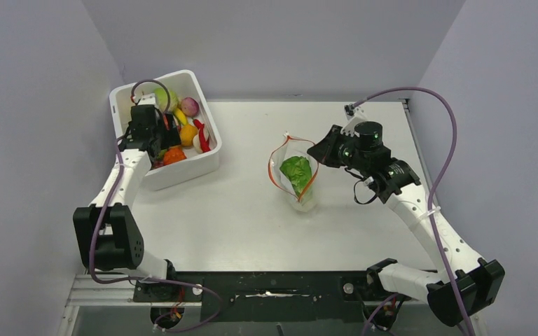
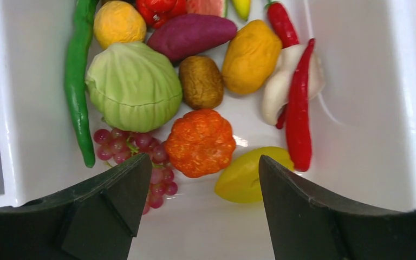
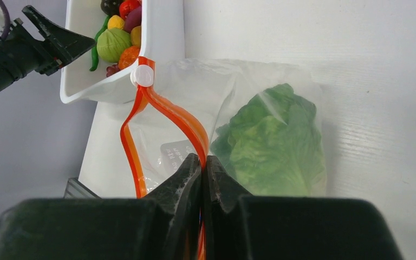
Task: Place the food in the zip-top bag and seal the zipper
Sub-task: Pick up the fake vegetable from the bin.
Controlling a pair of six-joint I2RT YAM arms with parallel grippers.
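No lettering can be read anywhere; a faint pale print on the clear zip-top bag (image 3: 222, 97) is too blurred.

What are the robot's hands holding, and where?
The right gripper pinches the zip-top bag by its orange zipper. The left gripper hangs open over the white tub, holding nothing.

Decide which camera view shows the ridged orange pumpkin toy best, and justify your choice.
The left wrist view: the pumpkin sits at the centre, ridges sharp, nothing covering it. The top external view shows it as a small orange blob in the white tub. The right wrist view shows only a distant orange speck.
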